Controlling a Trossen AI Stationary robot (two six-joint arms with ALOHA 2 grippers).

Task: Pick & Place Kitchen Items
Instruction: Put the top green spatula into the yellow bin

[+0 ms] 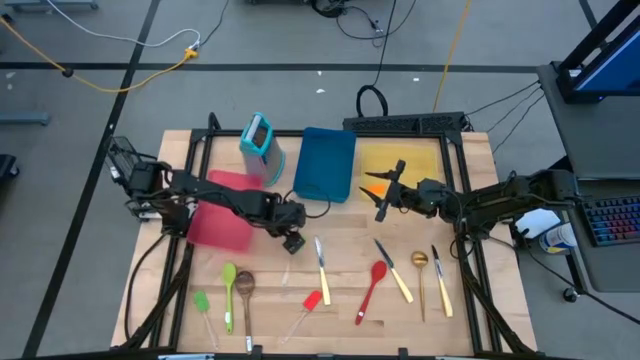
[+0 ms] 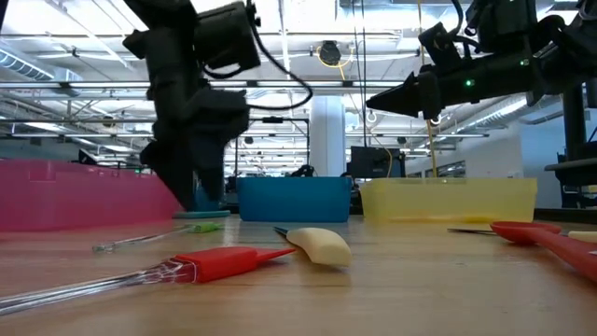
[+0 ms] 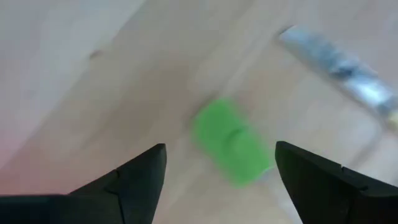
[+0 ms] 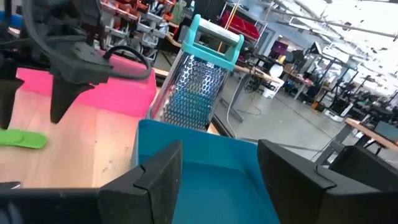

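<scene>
My left gripper points down over the wooden table, open. A green utensil head lies on the table below, between its fingers; neither finger touches it. It also shows in the low view and the right wrist view. A knife lies just beside it, blade toward the gripper. More utensils lie along the near edge: green spoon, wooden spoon, green spatula, red spatula, red spoon, gold spoon. My right gripper stands level and open, nothing between its fingers.
A pink tray lies under the left arm, a blue tray at the middle back, and a yellow tray with an orange piece to its right. A teal upright holder stands just left of the blue tray. Two more knives lie near right.
</scene>
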